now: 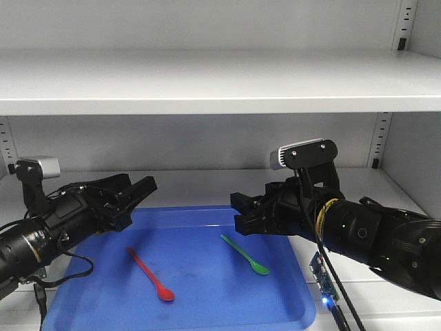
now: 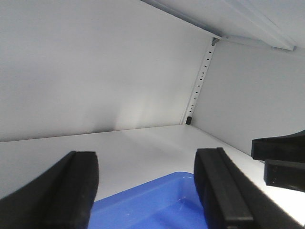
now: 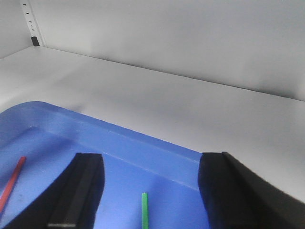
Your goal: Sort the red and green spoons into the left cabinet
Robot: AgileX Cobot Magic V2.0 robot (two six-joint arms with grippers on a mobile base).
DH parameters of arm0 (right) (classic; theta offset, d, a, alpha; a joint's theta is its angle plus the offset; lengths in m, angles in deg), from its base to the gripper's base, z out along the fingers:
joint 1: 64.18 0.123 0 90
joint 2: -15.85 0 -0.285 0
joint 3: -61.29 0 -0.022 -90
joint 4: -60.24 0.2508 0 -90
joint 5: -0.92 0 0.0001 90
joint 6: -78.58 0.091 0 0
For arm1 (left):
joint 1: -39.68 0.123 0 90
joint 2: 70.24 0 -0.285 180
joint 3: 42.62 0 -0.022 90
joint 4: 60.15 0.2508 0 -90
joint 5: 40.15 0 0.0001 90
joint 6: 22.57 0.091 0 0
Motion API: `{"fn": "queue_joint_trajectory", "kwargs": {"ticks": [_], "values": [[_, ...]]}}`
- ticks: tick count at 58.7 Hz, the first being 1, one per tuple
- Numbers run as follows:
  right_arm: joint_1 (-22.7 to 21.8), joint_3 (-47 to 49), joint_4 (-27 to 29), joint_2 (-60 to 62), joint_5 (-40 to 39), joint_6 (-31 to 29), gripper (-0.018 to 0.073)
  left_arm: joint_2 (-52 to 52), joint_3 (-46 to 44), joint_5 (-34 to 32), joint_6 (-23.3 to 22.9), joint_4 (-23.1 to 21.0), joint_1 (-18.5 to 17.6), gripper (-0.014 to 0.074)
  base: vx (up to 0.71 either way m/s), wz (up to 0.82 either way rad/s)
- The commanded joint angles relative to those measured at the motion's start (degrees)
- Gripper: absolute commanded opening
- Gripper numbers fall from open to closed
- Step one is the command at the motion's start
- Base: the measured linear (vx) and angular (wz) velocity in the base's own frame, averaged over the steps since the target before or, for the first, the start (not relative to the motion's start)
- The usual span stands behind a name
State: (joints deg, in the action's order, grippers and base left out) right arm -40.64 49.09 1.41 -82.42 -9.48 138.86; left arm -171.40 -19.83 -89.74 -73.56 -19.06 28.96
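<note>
The slim red plastic spoon [image 1: 150, 274] and slim green plastic spoon [image 1: 244, 254] lie flat in the shallow blue plastic tray [image 1: 207, 303] on the grey metal cabinet [image 1: 207, 83] shelf. The left gripper [image 1: 134, 196] and right gripper [image 1: 241, 210] hover with fingers wide, empty. Thin handles lying flush could slip from a pinch.

No text, label, brand, number or sign is readable in any view.

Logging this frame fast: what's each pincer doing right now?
Left pincer: open, holding nothing, above the blue tray.
Right pincer: open, holding nothing, above the green spoon.
</note>
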Motion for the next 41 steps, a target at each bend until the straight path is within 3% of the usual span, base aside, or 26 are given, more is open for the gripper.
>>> {"fn": "queue_joint_trajectory", "kwargs": {"ticks": [1, 18, 29, 41], "values": [[0.00, 1.96, 0.32, 2.38, -2.08, -0.54, 0.0461, 2.53, -1.92, -3.55, -0.47, -2.82, -0.16, 0.0533, 0.00, 0.00], [0.00, 1.96, 0.32, 2.38, -2.08, -0.54, 0.0459, 2.34, -1.87, -3.54, -0.43, -3.25, 0.65, 0.0533, 0.00, 0.00], [0.00, 1.96, 0.32, 2.38, -2.08, -0.54, 0.0459, 1.32, 0.62, -8.94, -0.49, -3.31, -0.18, 0.0533, 0.00, 0.00], [0.00, 1.96, 0.32, 2.38, -2.08, -0.54, 0.0459, 8.36, 10.92, -3.55, -0.49, -5.82, -1.32, 0.0533, 0.00, 0.00]]}}
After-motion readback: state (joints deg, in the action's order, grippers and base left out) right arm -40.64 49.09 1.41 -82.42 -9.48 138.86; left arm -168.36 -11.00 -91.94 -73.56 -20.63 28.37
